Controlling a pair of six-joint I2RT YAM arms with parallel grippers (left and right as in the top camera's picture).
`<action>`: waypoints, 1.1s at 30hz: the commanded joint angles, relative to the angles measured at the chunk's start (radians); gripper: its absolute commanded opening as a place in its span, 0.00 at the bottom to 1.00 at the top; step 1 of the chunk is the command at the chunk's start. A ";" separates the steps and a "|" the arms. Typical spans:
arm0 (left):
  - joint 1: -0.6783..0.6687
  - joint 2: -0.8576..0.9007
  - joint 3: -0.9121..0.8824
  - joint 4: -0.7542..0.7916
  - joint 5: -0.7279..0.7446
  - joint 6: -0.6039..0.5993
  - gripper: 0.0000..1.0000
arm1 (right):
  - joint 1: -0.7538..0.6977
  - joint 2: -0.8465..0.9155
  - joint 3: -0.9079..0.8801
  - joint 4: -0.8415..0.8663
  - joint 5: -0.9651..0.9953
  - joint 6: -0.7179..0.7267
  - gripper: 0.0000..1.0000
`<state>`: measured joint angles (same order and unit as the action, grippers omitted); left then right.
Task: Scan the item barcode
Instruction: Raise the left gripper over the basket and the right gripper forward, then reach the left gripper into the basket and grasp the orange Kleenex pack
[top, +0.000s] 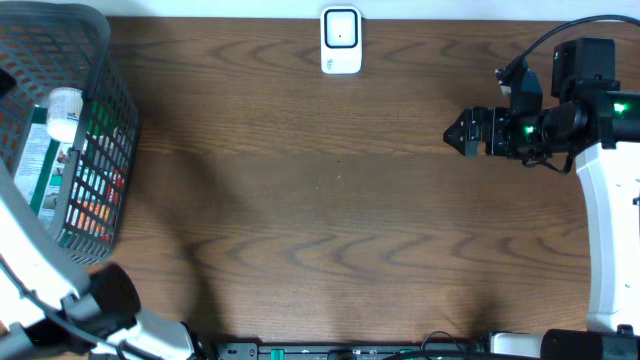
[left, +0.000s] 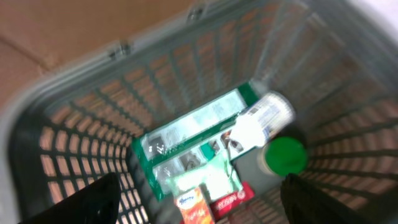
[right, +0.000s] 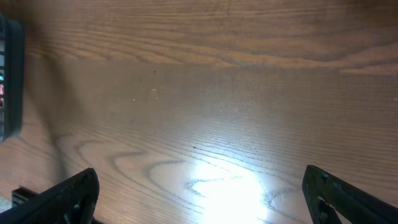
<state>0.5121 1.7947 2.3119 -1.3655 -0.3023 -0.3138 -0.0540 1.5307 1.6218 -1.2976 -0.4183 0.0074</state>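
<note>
Barely started. Yet to lift the green box (left: 193, 134) from the basket (top: 105, 90) at left, under the wide-open, empty left gripper (left: 200, 186); right gripper (right: 199, 183) likewise agape, empty. Then to the white scanner (top: 340, 40), far centre.

items: green-and-white flat packet (left: 193, 134), white labelled bottle (left: 261, 121) lying across it, both inside grey plastic mesh basket (left: 158, 34) | scanner: small white rounded box (top: 341, 40), table's far edge

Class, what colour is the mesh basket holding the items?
The basket is grey; it shows best in the overhead view.
</note>
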 joint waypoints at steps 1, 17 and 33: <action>0.042 0.066 0.000 -0.051 -0.020 -0.120 0.82 | 0.002 -0.001 0.018 0.000 0.002 0.006 0.99; 0.132 0.122 -0.050 -0.285 0.036 -0.350 0.74 | 0.002 -0.001 0.018 -0.001 0.002 0.006 0.99; 0.133 0.085 -0.300 -0.144 0.135 -0.256 0.70 | 0.002 -0.001 0.018 0.000 0.002 0.006 0.99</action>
<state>0.6449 1.9312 2.0346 -1.5139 -0.1825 -0.5926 -0.0540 1.5307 1.6218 -1.2976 -0.4141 0.0071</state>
